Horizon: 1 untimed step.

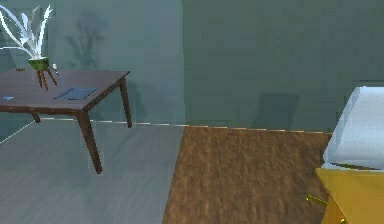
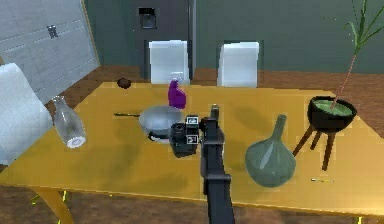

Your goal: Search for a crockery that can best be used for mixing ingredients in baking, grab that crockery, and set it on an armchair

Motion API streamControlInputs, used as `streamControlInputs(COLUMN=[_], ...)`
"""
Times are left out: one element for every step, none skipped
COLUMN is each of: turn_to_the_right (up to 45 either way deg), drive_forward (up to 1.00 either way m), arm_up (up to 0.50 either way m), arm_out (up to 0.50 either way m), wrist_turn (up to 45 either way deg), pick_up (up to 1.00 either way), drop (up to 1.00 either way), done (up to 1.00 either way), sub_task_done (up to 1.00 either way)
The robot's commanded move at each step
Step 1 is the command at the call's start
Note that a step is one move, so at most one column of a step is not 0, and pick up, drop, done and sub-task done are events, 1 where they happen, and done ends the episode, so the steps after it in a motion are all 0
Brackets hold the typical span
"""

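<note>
One broad yellow wooden counter (image 2: 110, 150) carries the small things, and one dark brown wooden counter (image 1: 100, 80) stands in the forward view's left. Three white padded chairs (image 2: 168, 58) stand round the yellow one. On it are one green plant in a black pot on legs (image 2: 330, 112), one grey-green bulbous vase (image 2: 270, 160), one clear glass bottle (image 2: 68, 125), one grey round bowl (image 2: 158, 122) and one small purple bottle (image 2: 177, 93). The bowl sits on the counter just left of the dark end effector (image 2: 180, 140). I cannot tell whether its fingers are apart or together, or whether they hold anything.
</note>
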Motion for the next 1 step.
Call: streamControlInputs(turn_to_the_right=[0.0], drive_forward=[0.0], arm_up=[0.18], arm_out=[0.0], wrist_turn=[0.0], pick_up=[0.0], drop=[0.0], done=[0.0], sub_task_done=[0.0])
